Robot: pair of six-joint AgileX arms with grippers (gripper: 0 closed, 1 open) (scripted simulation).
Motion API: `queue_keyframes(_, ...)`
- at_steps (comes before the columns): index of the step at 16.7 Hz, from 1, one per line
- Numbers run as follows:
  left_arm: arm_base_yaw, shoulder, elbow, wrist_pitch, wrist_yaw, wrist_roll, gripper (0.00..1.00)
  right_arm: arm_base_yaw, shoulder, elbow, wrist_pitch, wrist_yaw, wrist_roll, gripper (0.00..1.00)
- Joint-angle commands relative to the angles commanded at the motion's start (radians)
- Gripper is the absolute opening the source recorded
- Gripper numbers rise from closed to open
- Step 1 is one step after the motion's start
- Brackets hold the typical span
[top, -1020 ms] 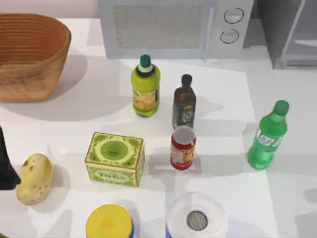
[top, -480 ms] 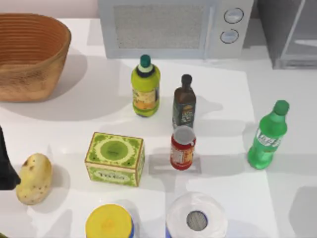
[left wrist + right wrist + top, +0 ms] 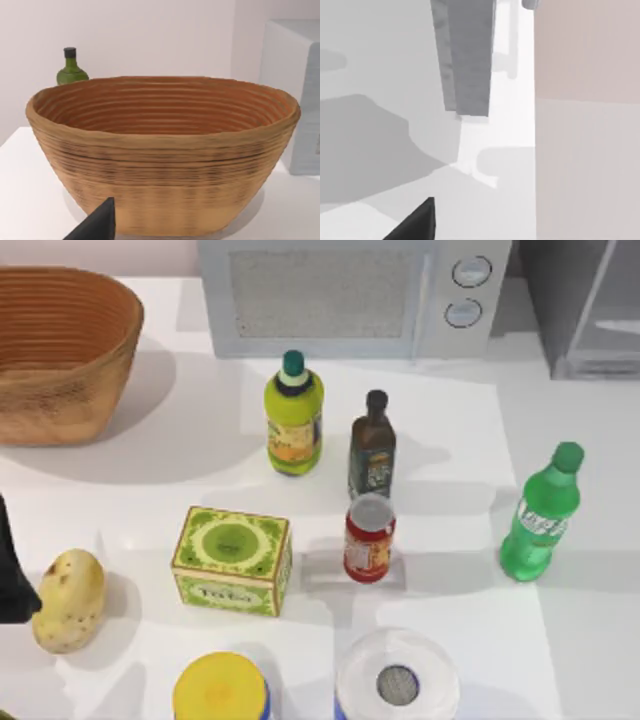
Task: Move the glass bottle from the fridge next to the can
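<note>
One glass bottle (image 3: pixel 540 515) upright on table, right of one can (image 3: pixel 369 538); jaws' state unclear.

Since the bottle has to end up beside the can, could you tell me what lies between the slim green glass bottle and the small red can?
Bare white table in the top view, between glass bottle and can.

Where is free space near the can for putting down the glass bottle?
Bare table lies between the can and the glass bottle. Elsewhere it is crowded: dark bottle behind the can, tea box on its left, paper roll in front.
</note>
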Motion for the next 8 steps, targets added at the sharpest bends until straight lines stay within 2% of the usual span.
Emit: queue_keyframes(8, 0.0, 0.0, 0.0, 0.0, 0.0, 0.0, 1.0, -0.032, 0.051, 0.015, -0.007, -0.02, -0.034, 1.0)
